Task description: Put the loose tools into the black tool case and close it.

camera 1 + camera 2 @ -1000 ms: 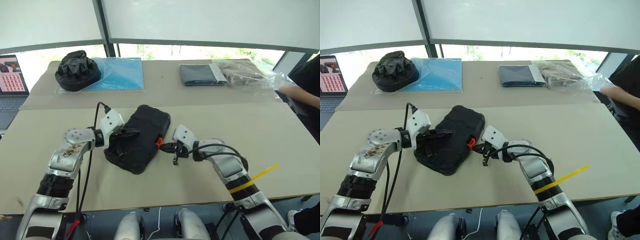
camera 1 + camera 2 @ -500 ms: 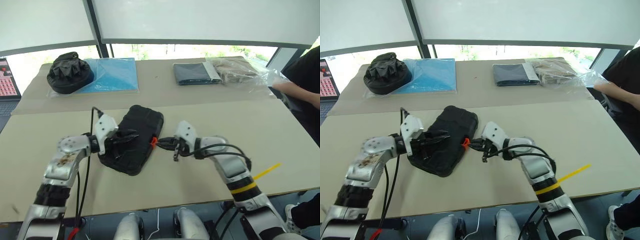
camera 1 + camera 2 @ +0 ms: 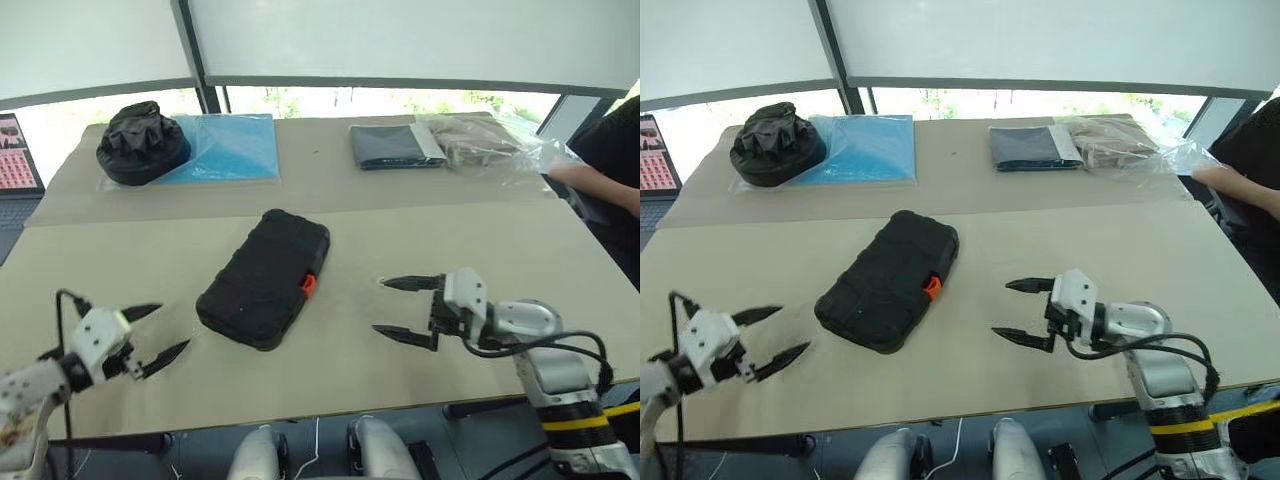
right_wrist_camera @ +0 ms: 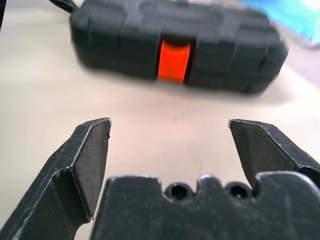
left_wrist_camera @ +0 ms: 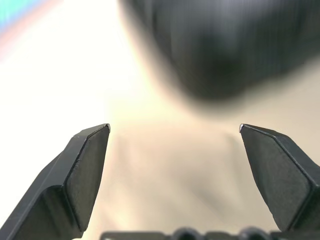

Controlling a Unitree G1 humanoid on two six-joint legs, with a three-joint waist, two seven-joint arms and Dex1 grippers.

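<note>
The black tool case [image 3: 265,292] lies shut and flat in the middle of the table, its orange latch [image 3: 309,286] on the side facing my right arm. My left gripper [image 3: 174,324] hovers open near the table's front left, well away from the case. To the right of the case my right gripper [image 3: 378,306] is open and points at the latch side, with a gap of bare table between. The right wrist view has the case [image 4: 125,40] and latch [image 4: 174,61] beyond its wide-apart fingers [image 4: 90,155]. The loose tools are out of view.
At the back left a lumpy black fabric bag [image 3: 143,143] sits by a blue sheet [image 3: 230,147]. A folded grey cloth [image 3: 395,145] and a clear plastic bag [image 3: 490,142] lie at the back right. A person's arm [image 3: 600,185] rests at the right edge. A laptop [image 3: 15,155] stands far left.
Both grippers were shut against the case's sides. They have drawn back, left one to the left and towards me, right one to the right, and opened wide. The case has not moved.
</note>
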